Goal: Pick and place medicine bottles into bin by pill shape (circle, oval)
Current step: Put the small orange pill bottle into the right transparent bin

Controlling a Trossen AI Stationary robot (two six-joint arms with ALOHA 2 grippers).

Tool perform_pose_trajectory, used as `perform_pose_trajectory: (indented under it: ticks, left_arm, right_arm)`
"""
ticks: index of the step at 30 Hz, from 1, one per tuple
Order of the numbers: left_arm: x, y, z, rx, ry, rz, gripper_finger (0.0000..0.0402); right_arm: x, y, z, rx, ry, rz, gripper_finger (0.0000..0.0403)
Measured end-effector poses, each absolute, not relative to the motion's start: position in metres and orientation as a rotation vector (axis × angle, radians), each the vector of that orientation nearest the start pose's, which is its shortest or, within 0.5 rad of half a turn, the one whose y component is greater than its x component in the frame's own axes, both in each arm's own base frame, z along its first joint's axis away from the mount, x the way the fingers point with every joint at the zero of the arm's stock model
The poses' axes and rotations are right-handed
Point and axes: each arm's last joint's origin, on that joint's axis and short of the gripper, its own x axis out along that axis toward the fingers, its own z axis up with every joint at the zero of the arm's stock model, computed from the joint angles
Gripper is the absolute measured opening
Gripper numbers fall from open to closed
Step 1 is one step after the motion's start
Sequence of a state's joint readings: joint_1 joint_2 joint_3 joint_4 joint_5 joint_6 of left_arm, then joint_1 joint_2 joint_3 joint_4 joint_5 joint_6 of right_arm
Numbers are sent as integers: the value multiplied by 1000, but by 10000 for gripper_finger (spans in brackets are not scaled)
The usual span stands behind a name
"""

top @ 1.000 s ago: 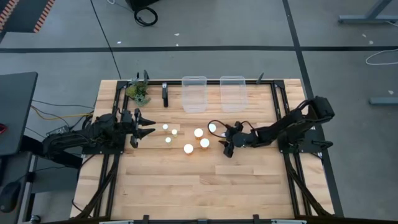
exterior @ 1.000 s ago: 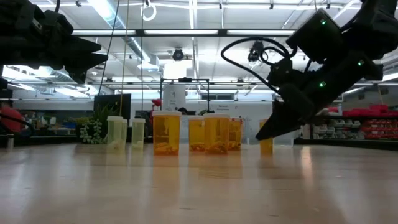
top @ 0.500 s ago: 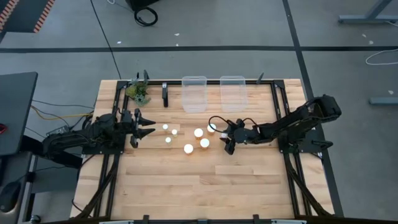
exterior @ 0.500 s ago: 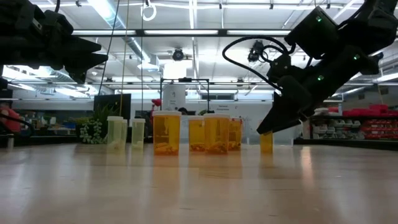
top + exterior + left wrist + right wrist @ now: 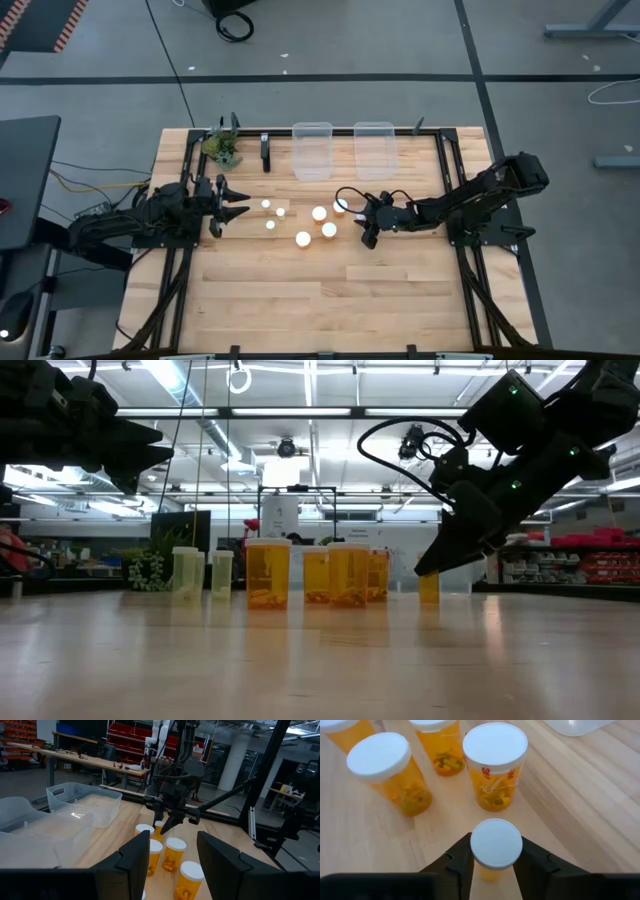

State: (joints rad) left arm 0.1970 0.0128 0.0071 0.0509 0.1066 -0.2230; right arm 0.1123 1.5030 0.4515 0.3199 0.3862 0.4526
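Note:
Several amber pill bottles with white caps stand upright on the wooden table (image 5: 300, 290), in a loose group around its middle (image 5: 303, 238). A slim one (image 5: 496, 842) stands at the group's right (image 5: 341, 205), its base on the table (image 5: 428, 592). My right gripper (image 5: 363, 224) is open, its fingers on either side of this slim bottle. My left gripper (image 5: 240, 207) is open and empty, held above the table at the group's left. My right gripper comes at the slim bottle slanting down from the table's right, with one finger (image 5: 461, 857) on each side of the body below the white cap (image 5: 496, 842). The cap hides the body. Whether the fingers touch it, I cannot tell.
Two clear plastic bins (image 5: 312, 150) (image 5: 374, 148) stand side by side at the far edge. A small green plant (image 5: 222, 148) sits at the far left. Wider bottles (image 5: 495, 765) (image 5: 387, 772) stand close beyond the slim one. Bare wood lies toward the near edge.
My right gripper has risen a little and edged back to the right, then held still. The bottles have stayed where they were.

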Motion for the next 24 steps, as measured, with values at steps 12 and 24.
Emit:
perform_pose_trajectory:
  ticks: [12, 24]
  left_arm:
    - [97, 16, 170, -216, -55, 85, 172]
    - [97, 16, 170, -216, -55, 85, 172]
  right_arm:
    - [262, 18, 140, 173, 744, -426, 125]
    - [275, 0, 159, 74, 805, -474, 125]
